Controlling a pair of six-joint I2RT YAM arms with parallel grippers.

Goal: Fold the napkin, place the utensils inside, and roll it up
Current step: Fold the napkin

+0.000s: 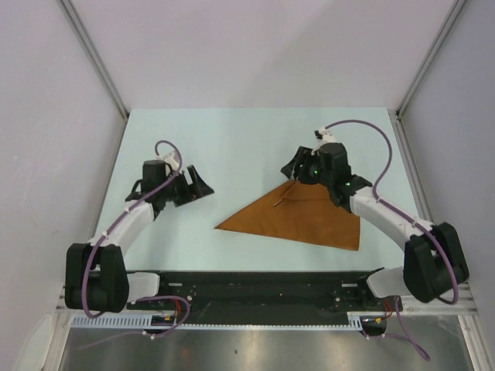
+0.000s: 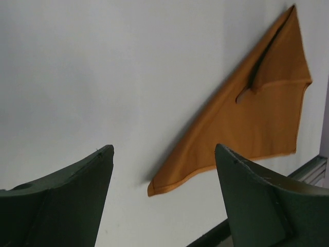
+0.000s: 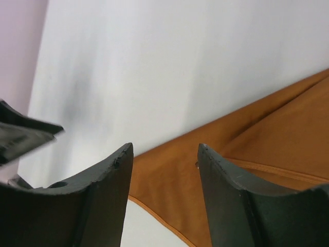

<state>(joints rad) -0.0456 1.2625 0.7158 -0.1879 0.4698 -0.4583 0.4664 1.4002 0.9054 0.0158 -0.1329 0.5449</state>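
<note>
pale table (image 1: 232, 139), triangular napkin (image 1: 309, 220), left gripper (image 1: 199, 184), right gripper (image 1: 297, 168), jaws apart

A rust-brown cloth napkin (image 1: 305, 216), folded into a triangle, lies flat on the pale tabletop (image 1: 232, 139). A slim, dark-handled spoon (image 1: 283, 196) rests near its far corner, beside the right arm's fingers (image 1: 293, 168). The left arm's fingers (image 1: 203, 186) sit well apart from the napkin.

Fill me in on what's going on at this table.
Two robot arms are working on a rust-brown napkin, which lies on the table folded into a triangle. A slim spoon rests on it near the far corner. The right gripper hangs over that corner with its jaws apart and nothing in them. The left gripper is open too, off to the left over bare table. Nothing is rolled yet.
</note>
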